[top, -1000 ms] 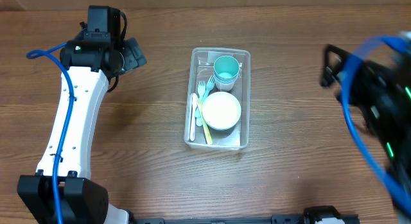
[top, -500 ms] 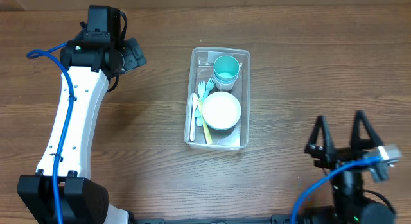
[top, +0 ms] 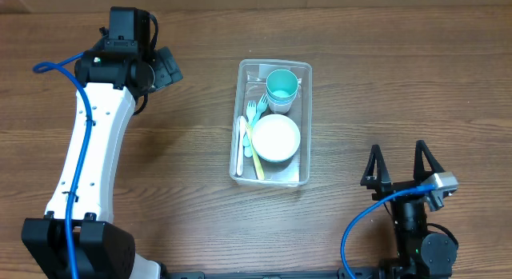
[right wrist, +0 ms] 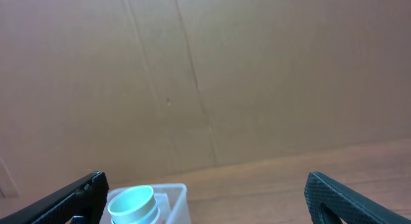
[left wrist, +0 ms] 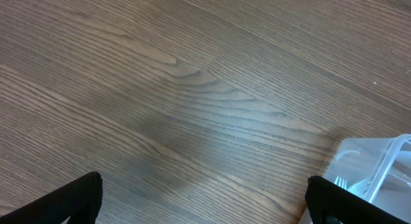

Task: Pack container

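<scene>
**First:** Where's the container [top: 305, 143] from the pincers?

**Second:** It's off to the right of the left pincer [top: 167, 68], well apart. From the right pincer [top: 396, 151] it's ahead and to the left, and nearer that one. It sits flat on the table [top: 160, 207].

**First:** What's in it?

**Second:** A teal cup [top: 282, 85] sits at the end farther from the right pincer, with a white bowl [top: 276, 137] just nearer. Pastel cutlery [top: 254, 111] lies along the wall facing the left pincer.

**First:** How would it handle, you reckon?

**Second:** Light, I'd say, even loaded. It looks like thin clear plastic, so the walls probably flex and feel slick. The rim seems the stiffest part. I'd pinch over the rim on a short end, or on a long wall clear of the cup and bowl. Tip it and the cup and bowl may slide.

**First:** Are the pincers holding anything?

**Second:** No. Both stand spread wide with nothing between the fingers. Each wrist view shows its pair far apart at the bottom corners.

**First:** Anything different from a second back?

**Second:** Only the right arm. It was a blur up at the right edge then. Now it's tucked low by its base, pincer pointing up the table. The container's teal end just peeks into its wrist view. The left arm, the container and what's inside haven't shifted.
</scene>
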